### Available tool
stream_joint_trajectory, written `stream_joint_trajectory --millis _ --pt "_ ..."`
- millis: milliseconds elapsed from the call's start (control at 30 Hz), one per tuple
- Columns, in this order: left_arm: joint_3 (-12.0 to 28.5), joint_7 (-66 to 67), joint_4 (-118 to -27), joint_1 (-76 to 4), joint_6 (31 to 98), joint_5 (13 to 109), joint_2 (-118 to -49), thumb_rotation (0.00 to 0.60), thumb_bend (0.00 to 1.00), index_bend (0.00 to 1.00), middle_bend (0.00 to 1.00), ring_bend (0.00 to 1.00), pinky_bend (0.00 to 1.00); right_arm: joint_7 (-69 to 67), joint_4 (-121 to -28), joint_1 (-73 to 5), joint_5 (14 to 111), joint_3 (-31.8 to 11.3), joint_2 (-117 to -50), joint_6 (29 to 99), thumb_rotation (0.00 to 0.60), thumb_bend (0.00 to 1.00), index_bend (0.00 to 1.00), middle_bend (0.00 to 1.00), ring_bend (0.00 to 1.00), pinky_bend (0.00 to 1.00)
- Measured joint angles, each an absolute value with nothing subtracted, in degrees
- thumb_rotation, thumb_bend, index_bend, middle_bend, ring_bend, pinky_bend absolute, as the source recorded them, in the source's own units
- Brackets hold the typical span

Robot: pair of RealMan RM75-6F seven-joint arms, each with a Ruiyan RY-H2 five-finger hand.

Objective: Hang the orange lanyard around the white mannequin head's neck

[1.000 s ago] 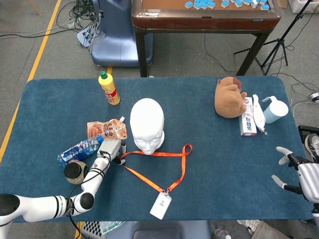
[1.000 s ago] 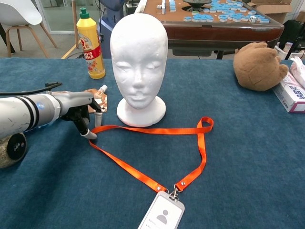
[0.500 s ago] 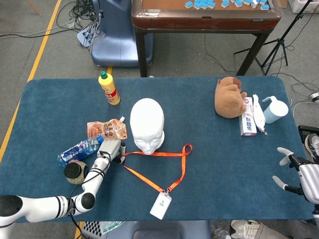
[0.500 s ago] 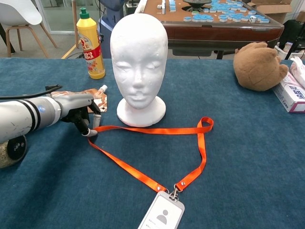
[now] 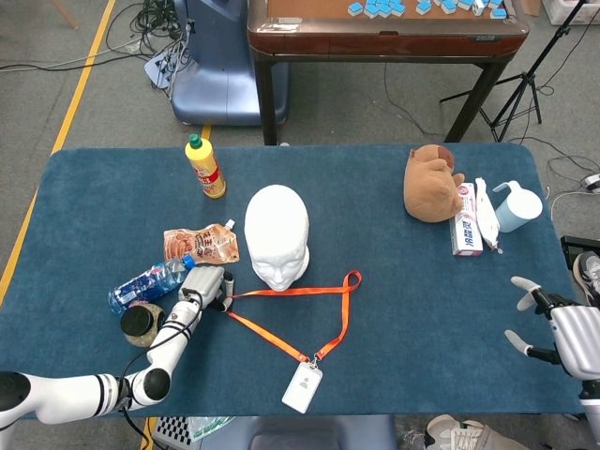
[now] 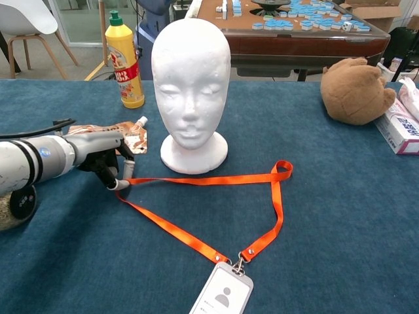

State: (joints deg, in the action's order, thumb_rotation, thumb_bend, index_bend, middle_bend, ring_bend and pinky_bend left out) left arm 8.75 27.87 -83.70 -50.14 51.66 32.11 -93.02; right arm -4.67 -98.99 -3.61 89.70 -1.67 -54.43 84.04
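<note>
The white mannequin head (image 5: pixel 277 234) (image 6: pixel 191 85) stands upright in the middle of the blue table. The orange lanyard (image 5: pixel 323 291) (image 6: pixel 209 180) lies in a loop in front of its base, with the white badge (image 5: pixel 302 386) (image 6: pixel 222 294) near the table's front edge. My left hand (image 5: pixel 208 286) (image 6: pixel 108 160) is left of the head's base and pinches the loop's left corner low over the cloth. My right hand (image 5: pixel 553 328) hovers at the table's right front corner, fingers spread and holding nothing; only the head view shows it.
Beside my left hand lie a snack pouch (image 5: pixel 199 244), a water bottle (image 5: pixel 148 283) and a dark round object (image 5: pixel 141 322). A yellow bottle (image 5: pixel 204 167) stands behind. A brown plush (image 5: pixel 431 183), a toothpaste box (image 5: pixel 466 232) and a pale jug (image 5: pixel 518 206) sit far right.
My left hand has drawn a little to the left, taking the lanyard's corner with it, so the strap in front of the head's base runs straighter. My right hand has shifted slightly.
</note>
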Motion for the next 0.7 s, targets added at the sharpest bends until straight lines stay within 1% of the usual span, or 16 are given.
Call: stream_joint_trajectory --millis 100,167,300,400,533,567,600,700 --pt "8.54 27.41 -84.76 -49.80 51.65 32.91 -92.48 0.600 0.35 0.59 0.98 0.94 0.90 -3.40 -99.68 -4.47 89.90 -1.69 -55.22 82.85 0.600 0.22 0.22 0.46 0.48 0.58" --pt "8.41 27.02 -85.49 -49.53 51.69 33.58 -92.08 0.600 0.35 0.59 0.98 0.94 0.90 -2.61 -99.98 -4.93 89.83 -1.85 -55.86 82.38 0.600 0.22 0.22 0.47 0.50 0.60" --pt "8.24 26.39 -86.47 -49.17 51.73 34.55 -91.45 0.600 0.35 0.59 0.98 0.94 0.90 -0.32 -100.71 -6.24 89.65 -2.30 -57.33 80.92 0.600 0.22 0.22 0.53 0.59 0.72" --pt "8.08 25.97 -87.05 -48.86 51.85 35.06 -91.11 0.600 0.35 0.59 0.98 0.94 0.90 1.83 -101.36 -7.60 89.32 -2.74 -58.48 79.23 0.600 0.22 0.23 0.60 0.70 0.83" --pt "7.83 25.56 -87.71 -48.47 52.00 35.46 -90.62 0.600 0.35 0.59 0.98 0.94 0.90 3.92 -102.39 -9.90 88.64 -3.10 -59.44 75.41 0.600 0.22 0.27 0.70 0.83 0.95" --pt "7.78 25.45 -87.95 -48.37 52.03 35.57 -90.42 0.600 0.35 0.59 0.98 0.94 0.90 4.33 -102.65 -10.54 88.47 -3.13 -59.51 74.21 0.600 0.24 0.28 0.73 0.87 0.97" --pt "7.74 25.40 -88.12 -48.31 52.06 35.66 -90.27 0.600 0.35 0.59 0.98 0.94 0.90 4.84 -103.04 -11.50 88.20 -3.17 -59.56 72.41 0.600 0.28 0.28 0.76 0.90 0.99" --pt "7.62 25.33 -88.68 -48.16 52.27 35.91 -89.90 0.600 0.35 0.59 0.98 0.94 0.90 5.97 -104.18 -14.42 87.30 -3.33 -59.52 67.01 0.600 0.46 0.28 0.85 0.98 1.00"
